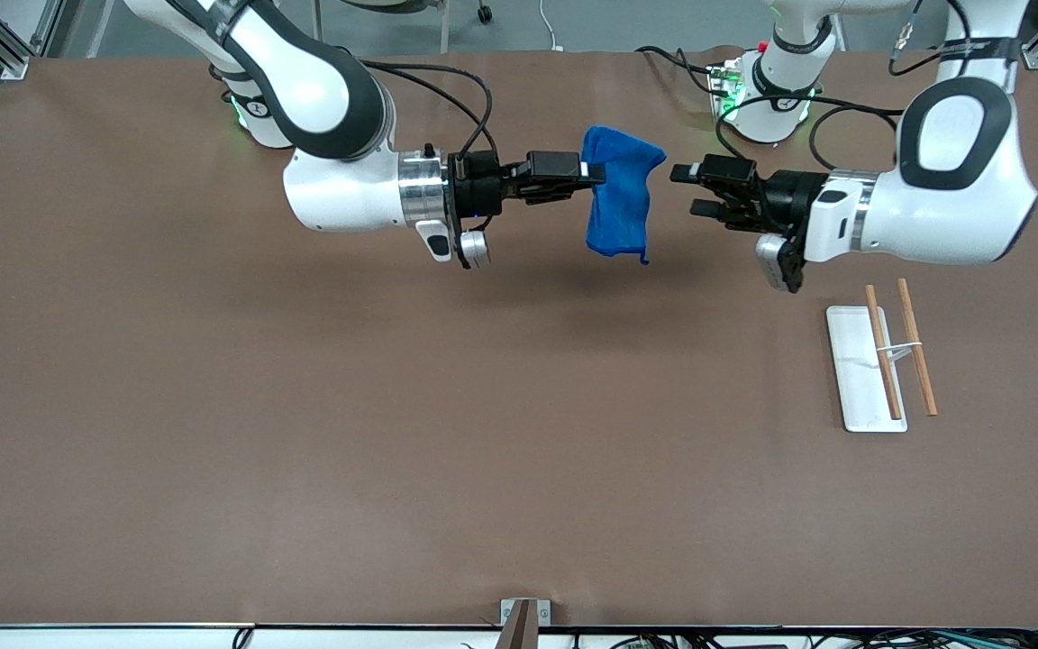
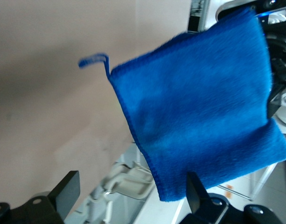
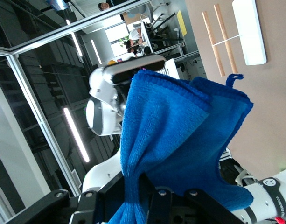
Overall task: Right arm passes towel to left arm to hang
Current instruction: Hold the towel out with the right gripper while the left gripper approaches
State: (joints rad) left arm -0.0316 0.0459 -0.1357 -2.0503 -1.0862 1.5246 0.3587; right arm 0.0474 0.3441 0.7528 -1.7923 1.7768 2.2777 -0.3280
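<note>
Towel: the small blue towel (image 1: 620,194) hangs in the air at upper centre of the front view, over the brown counter (image 1: 303,433).
Right end effector (image 1: 593,174): pressed together, pinching the towel's upper edge.
Left end effector (image 1: 686,190): spread, just beside the towel, not touching.
Handling: likely light, soft, floppy; best pinched at the free upper corner.

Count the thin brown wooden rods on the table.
2. One thin brown wooden rod lies across the flat white rectangular tray; the other rod is beside it on the brown table, away from the left arm's end.
</note>
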